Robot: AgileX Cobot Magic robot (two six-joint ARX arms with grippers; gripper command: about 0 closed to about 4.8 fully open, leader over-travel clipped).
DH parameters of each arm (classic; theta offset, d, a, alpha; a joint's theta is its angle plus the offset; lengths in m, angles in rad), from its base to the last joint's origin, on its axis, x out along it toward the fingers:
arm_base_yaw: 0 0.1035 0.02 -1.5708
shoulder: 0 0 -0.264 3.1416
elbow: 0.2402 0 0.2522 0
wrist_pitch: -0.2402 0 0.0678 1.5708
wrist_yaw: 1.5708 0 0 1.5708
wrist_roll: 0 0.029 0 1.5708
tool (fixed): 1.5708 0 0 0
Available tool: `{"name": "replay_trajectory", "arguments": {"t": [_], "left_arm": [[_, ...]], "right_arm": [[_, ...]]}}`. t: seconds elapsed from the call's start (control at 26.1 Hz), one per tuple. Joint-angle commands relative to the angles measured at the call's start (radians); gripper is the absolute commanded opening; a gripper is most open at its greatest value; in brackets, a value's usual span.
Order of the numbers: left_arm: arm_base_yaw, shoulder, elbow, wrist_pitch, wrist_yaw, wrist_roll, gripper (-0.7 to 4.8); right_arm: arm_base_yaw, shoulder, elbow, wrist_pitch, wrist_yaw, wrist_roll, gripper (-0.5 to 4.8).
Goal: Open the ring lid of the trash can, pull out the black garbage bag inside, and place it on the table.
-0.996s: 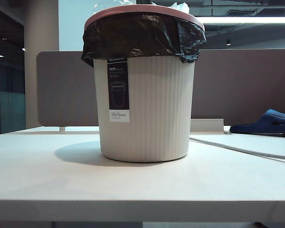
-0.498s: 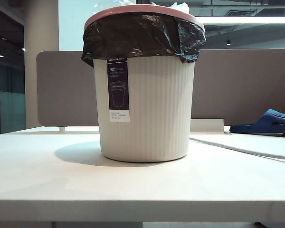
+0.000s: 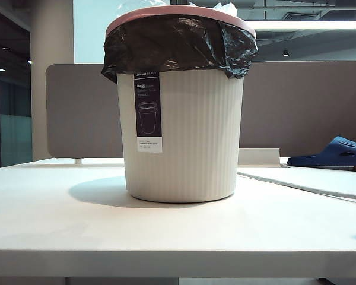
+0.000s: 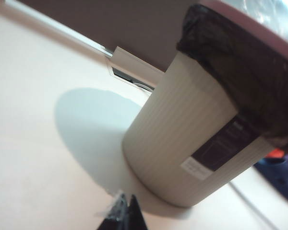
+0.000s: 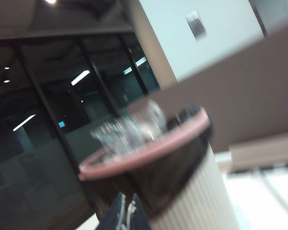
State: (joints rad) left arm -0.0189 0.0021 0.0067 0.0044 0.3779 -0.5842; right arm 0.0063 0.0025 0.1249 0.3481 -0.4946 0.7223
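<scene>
The cream ribbed trash can (image 3: 190, 142) stands upright mid-table (image 3: 166, 231), its black label facing front. The dusty-pink ring lid (image 3: 178, 11) sits on the rim, clamping the black garbage bag (image 3: 178, 44), whose edge hangs folded over the outside. Neither gripper shows in the exterior view. In the left wrist view my left gripper (image 4: 126, 202) is shut and empty, low over the table a short way from the can (image 4: 182, 143) and bag (image 4: 240, 72). My right gripper (image 5: 127, 201) is shut and empty, near the ring lid (image 5: 149, 151), bag (image 5: 168, 177) and can (image 5: 206, 201).
Clear crumpled plastic (image 3: 225, 8) pokes out of the can's top. A grey-brown partition (image 3: 296, 107) closes the back. A blue slipper-like thing (image 3: 335, 153) lies at the far right, with a white cable (image 3: 302, 187) running across the table towards the can.
Can, ring lid and bag stand just as before in the exterior view. Only a faint shadow has appeared on the table's front right.
</scene>
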Motion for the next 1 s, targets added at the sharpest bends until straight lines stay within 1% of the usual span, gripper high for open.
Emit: {"name": "replay_trajectory", "arguments": {"t": [0.04, 0.08, 0.11, 0.15, 0.19, 0.23, 0.27, 0.31, 0.34, 0.38, 0.42, 0.46, 0.5, 0.57, 0.65, 0.69, 0.73, 0.77, 0.8, 0.84, 1.0], "left_arm": [[0.0, 0.0, 0.003, 0.057, 0.015, -0.145, -0.05], [0.0, 0.0, 0.003, 0.092, 0.037, -0.219, -0.06], [0.0, 0.0, 0.003, 0.119, 0.052, -0.256, -0.05], [-0.001, 0.0, 0.003, 0.169, 0.079, -0.319, -0.06], [-0.001, 0.0, 0.003, 0.201, 0.092, -0.359, -0.05], [-0.001, 0.0, 0.005, 0.243, 0.098, -0.433, -0.05], [-0.001, 0.0, 0.007, 0.262, 0.097, -0.487, -0.05], [-0.001, 0.0, 0.008, 0.284, 0.097, -0.595, -0.04], [-0.001, 0.0, 0.014, 0.282, 0.098, -0.658, -0.01], [-0.001, 0.0, 0.026, 0.287, 0.117, -0.721, 0.01], [-0.001, 0.0, 0.039, 0.287, 0.133, -0.738, 0.15], [-0.001, 0.0, 0.071, 0.288, 0.158, -0.74, 0.4], [-0.001, 0.0, 0.089, 0.288, 0.163, -0.74, 0.4], [-0.001, 0.003, 0.173, 0.282, 0.16, -0.731, 0.4], [-0.001, 0.034, 0.277, 0.249, 0.162, -0.677, 0.4], [-0.001, 0.075, 0.352, 0.208, 0.174, -0.622, 0.4], [-0.001, 0.109, 0.399, 0.186, 0.196, -0.583, 0.4], [-0.001, 0.173, 0.475, 0.15, 0.236, -0.514, 0.4], [-0.001, 0.216, 0.523, 0.122, 0.257, -0.476, 0.4], [-0.001, 0.295, 0.602, 0.079, 0.303, -0.419, 0.4], [-0.001, 0.435, 0.727, 0.035, 0.395, -0.313, 0.4]], "right_arm": [[0.001, 0.006, 0.121, -0.112, -0.004, -0.166, 0.21], [0.001, 0.027, 0.211, -0.233, -0.005, -0.293, 0.21], [0.001, 0.042, 0.25, -0.286, -0.005, -0.35, 0.21], [0.001, 0.085, 0.332, -0.385, -0.005, -0.465, 0.21], [0.001, 0.108, 0.365, -0.421, -0.005, -0.508, 0.21], [0.001, 0.164, 0.432, -0.479, -0.006, -0.599, 0.21], [0.002, 0.188, 0.457, -0.498, -0.008, -0.639, 0.21], [0.002, 0.244, 0.51, -0.536, -0.023, -0.738, 0.21], [0.002, 0.274, 0.537, -0.553, -0.024, -0.79, 0.21], [0.002, 0.319, 0.576, -0.575, -0.024, -0.872, 0.2], [0.002, 0.345, 0.599, -0.586, -0.024, -0.921, 0.2], [0.002, 0.385, 0.631, -0.592, -0.024, -0.98, 0.21], [0.003, 0.409, 0.648, -0.591, -0.024, -1.013, 0.21], [0.026, 0.465, 0.692, -0.591, -0.024, -1.101, 0.21], [0.076, 0.52, 0.729, -0.591, -0.024, -1.209, 0.22], [0.117, 0.553, 0.746, -0.591, -0.023, -1.27, 0.22], [0.148, 0.574, 0.757, -0.591, -0.015, -1.295, 0.22], [0.208, 0.609, 0.777, -0.591, 0.029, -1.321, 0.22], [0.238, 0.623, 0.784, -0.592, 0.053, -1.332, 0.22], [0.306, 0.656, 0.793, -0.59, 0.106, -1.372, 0.22], [0.457, 0.715, 0.798, -0.585, 0.22, -1.434, 0.22]]}}
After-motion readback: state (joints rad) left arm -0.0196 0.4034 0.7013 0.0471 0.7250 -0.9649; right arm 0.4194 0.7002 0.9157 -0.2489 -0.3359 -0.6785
